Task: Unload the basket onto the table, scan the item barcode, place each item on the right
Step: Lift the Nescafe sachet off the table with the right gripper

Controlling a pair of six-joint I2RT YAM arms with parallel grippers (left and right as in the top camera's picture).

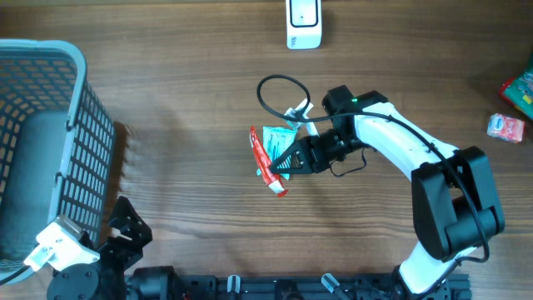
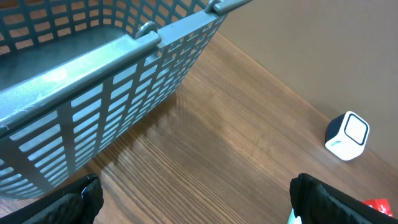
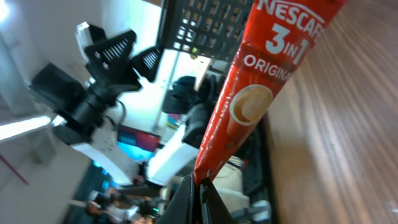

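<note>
My right gripper (image 1: 281, 167) is shut on a red Nescafé 3-in-1 sachet (image 1: 265, 158) near the middle of the table. In the right wrist view the jaws (image 3: 202, 200) pinch the sachet's (image 3: 261, 93) lower end, and its printed front faces the camera. No barcode shows. The white scanner (image 1: 303, 23) stands at the far edge, also seen in the left wrist view as a white scanner (image 2: 347, 135). My left gripper (image 2: 199, 205) is open over bare wood beside the basket, with nothing between its fingers (image 2: 81, 200).
A grey mesh basket (image 1: 79, 125) fills the left side. A teal packet (image 1: 277, 140) lies under the right gripper by a black cable loop (image 1: 279, 90). Two small packets (image 1: 506, 127) lie at the right edge.
</note>
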